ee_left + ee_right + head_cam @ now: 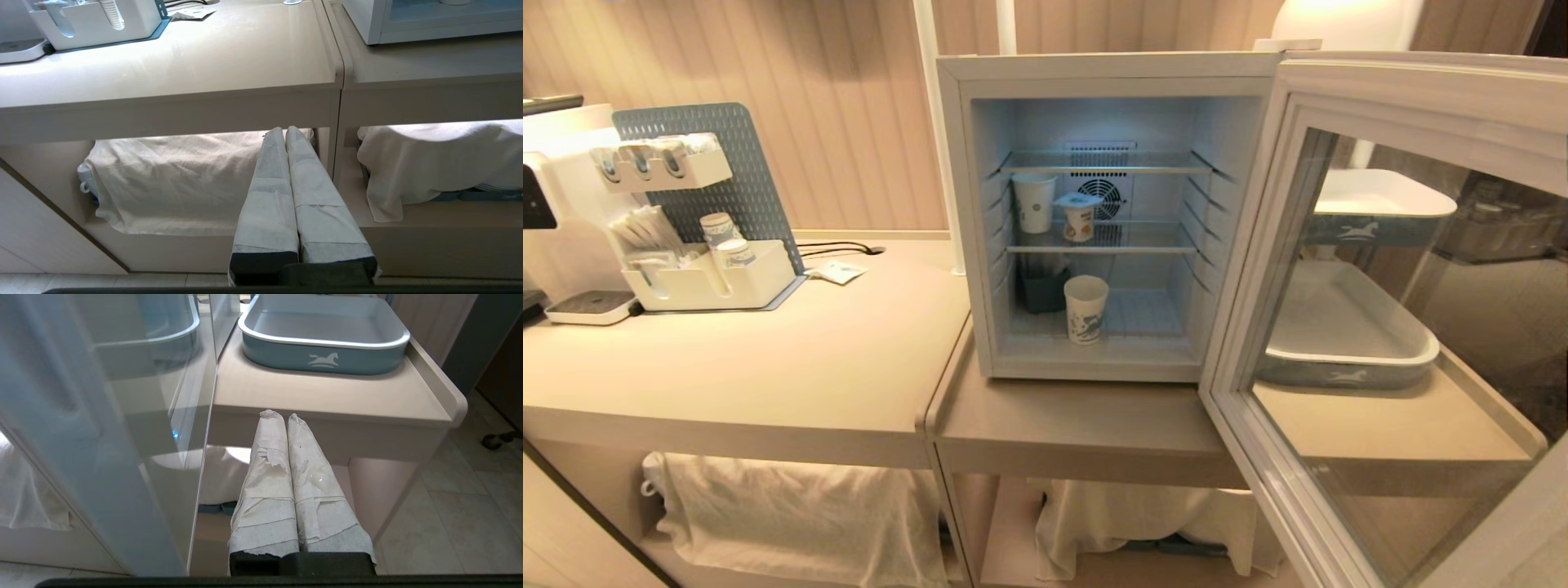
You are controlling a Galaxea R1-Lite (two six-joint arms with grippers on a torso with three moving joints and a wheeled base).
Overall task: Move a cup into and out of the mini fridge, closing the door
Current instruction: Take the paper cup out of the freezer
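Cup (1085, 308) is sitting upright on the floor of the mini fridge (1094, 73) with the door (1380, 106) swung wide open to the right, so I'd guess the "in" half is done, though nothing rules out that it simply starts there. Left gripper (284, 131) and right gripper (282, 415) are both pressed together, empty and low in front of the counter, so pulling the cup out and shutting the door are left.
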